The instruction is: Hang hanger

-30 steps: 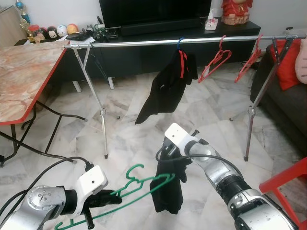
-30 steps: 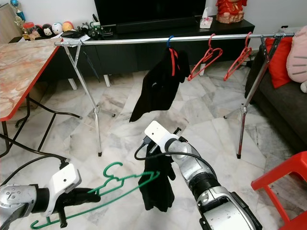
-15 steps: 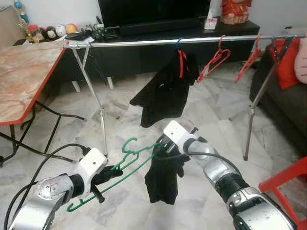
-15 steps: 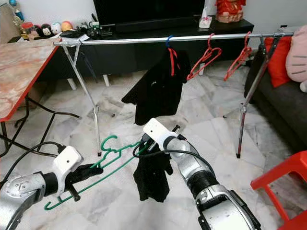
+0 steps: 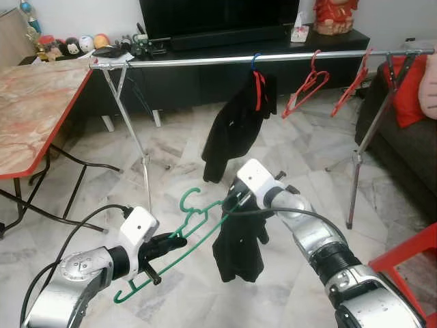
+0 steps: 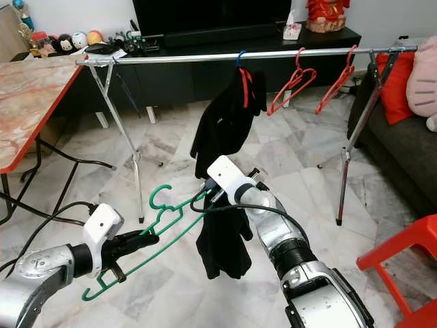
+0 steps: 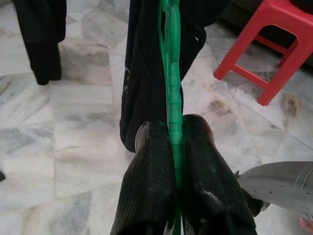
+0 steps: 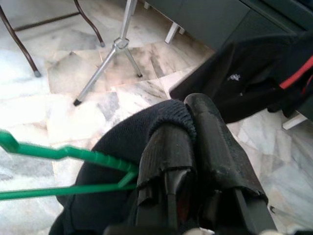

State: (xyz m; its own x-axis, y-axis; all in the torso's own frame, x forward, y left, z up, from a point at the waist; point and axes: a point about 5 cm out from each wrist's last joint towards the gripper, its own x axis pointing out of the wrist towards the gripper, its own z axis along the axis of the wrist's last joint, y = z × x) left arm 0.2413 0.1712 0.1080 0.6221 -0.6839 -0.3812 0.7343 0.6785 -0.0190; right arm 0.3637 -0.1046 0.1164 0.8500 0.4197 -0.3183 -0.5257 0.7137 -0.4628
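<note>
Over the marble floor (image 5: 171, 157) before the clothes rail (image 5: 205, 61), the left tool (image 5: 172, 242) pinches the green hanger (image 5: 198, 222) while the right tool (image 6: 210, 197) grips the black garment (image 5: 239, 246).

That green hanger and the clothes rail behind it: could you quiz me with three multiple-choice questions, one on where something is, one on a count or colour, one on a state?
1. Where is the green hanger?
A. On the rail
B. Between the two end effectors, above the floor
C. On the marble table

2. How many empty red hangers hang on the rail?
A. Two
B. Four
C. None

3. What is the right end effector doing?
A. Open and idle
B. Shut on the black garment
C. Holding a red stool

Answers:
1 B: the left end effector grips its lower part and its far end reaches into the black garment.
2 A: two bare red ones hang right of a hung black garment.
3 B: the right wrist view shows its fingers pinching black cloth.
</note>
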